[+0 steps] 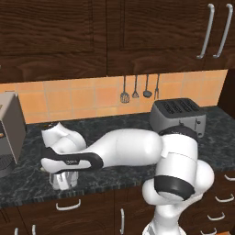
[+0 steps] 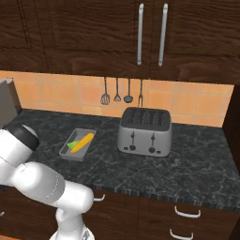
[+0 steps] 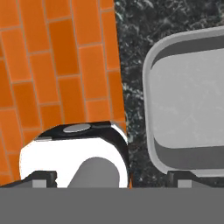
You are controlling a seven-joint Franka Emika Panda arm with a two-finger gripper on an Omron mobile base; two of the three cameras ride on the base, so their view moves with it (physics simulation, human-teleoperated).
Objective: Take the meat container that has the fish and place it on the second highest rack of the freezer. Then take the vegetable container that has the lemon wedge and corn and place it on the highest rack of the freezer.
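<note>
In the hand view a grey metal pan (image 3: 188, 105), the meat container, sits on the dark counter close to its front edge. Its inside looks bare and the fish is out of view. My gripper (image 3: 113, 179) is open above the pan's left wall, one fingertip (image 3: 181, 177) at the pan's rim and the other over the orange floor. From the left base view, my gripper (image 1: 62, 180) points down at the counter's front left. The vegetable container (image 2: 65, 152) holds the yellow corn (image 2: 83, 142) and the green lemon wedge (image 2: 71, 146). The freezer and its racks are out of view.
A silver toaster (image 2: 144, 131) stands right of the vegetable container, near the tiled wall where utensils (image 2: 117, 93) hang. A grey appliance (image 1: 9, 133) stands on the counter's left end. Dark wall cabinets (image 1: 160, 32) hang above. The counter's front edge (image 3: 120, 109) drops to an orange tiled floor.
</note>
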